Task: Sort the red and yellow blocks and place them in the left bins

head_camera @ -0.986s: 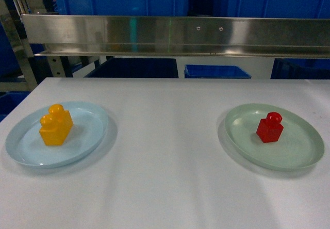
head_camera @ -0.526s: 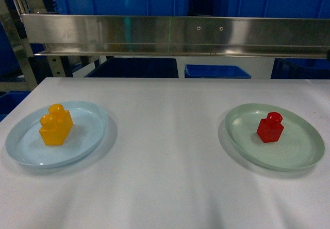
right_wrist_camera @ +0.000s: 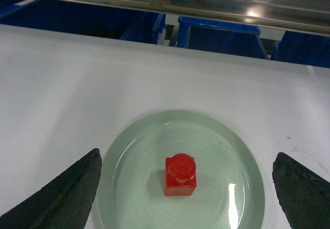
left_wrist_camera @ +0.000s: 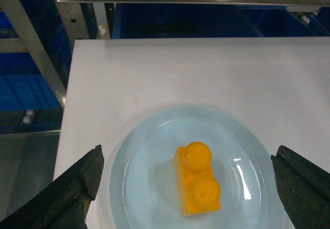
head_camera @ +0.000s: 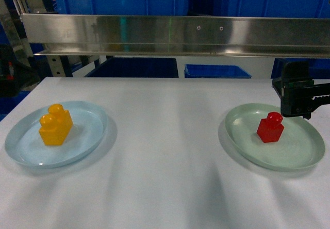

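A yellow two-stud block (head_camera: 55, 125) sits on a light-blue plate (head_camera: 87, 136) at the table's left. A red one-stud block (head_camera: 270, 127) sits on a pale green plate (head_camera: 304, 146) at the right. My left gripper (left_wrist_camera: 188, 157) hangs open above the yellow block (left_wrist_camera: 198, 182), its fingers (left_wrist_camera: 77, 187) wide apart. Above the red block (right_wrist_camera: 180, 175), my right gripper (right_wrist_camera: 186, 157) is open too, with its fingers (right_wrist_camera: 304, 187) spread. Neither gripper touches a block. Which containers are the left bins I cannot tell.
A steel shelf rail (head_camera: 175, 33) runs across behind the table. Blue bins (head_camera: 216, 71) stand below it beyond the far edge, with more blue bins (left_wrist_camera: 26, 90) off the table's left side. My right arm (head_camera: 299, 97) hangs short of the green plate's far edge.
Both arms have come into the head view: the right arm now shows above the green plate's far right, and a dark part of the left arm at the left edge. The blocks have not moved.
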Robot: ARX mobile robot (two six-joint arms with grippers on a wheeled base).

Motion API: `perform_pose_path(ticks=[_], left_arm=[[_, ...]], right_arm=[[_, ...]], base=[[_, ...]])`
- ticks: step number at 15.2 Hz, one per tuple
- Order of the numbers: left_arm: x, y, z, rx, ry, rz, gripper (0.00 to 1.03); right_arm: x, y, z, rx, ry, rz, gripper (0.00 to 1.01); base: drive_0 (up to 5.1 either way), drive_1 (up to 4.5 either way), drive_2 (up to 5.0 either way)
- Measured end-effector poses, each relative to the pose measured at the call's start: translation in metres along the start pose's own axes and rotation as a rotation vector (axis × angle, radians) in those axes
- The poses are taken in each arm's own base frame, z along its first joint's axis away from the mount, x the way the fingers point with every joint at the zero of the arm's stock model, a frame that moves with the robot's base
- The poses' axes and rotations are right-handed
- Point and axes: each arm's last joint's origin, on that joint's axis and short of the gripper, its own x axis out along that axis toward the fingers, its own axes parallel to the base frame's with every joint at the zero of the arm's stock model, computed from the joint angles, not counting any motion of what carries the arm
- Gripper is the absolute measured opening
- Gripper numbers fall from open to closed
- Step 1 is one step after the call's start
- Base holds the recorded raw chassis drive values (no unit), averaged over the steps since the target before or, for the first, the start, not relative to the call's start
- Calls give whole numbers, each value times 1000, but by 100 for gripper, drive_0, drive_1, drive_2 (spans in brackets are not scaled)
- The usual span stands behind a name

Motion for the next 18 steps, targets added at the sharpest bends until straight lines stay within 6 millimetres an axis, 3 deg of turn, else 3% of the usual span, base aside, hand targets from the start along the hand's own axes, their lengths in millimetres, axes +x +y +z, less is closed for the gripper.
perform_pose_path(ticks=[12,16,18], left_arm=[[3,-1,0,10,-14,-4,98],[3,-1,0,10,-14,-4,98],[3,-1,0,10,-14,-4,98]], right_arm=[[5,-6,1,3,-32,-21,98],[33,-5,13,-27,-17,-3,98],[56,-3,1,-48,25,-3,98]], base=[[0,0,0],[0,0,0],[0,0,0]])
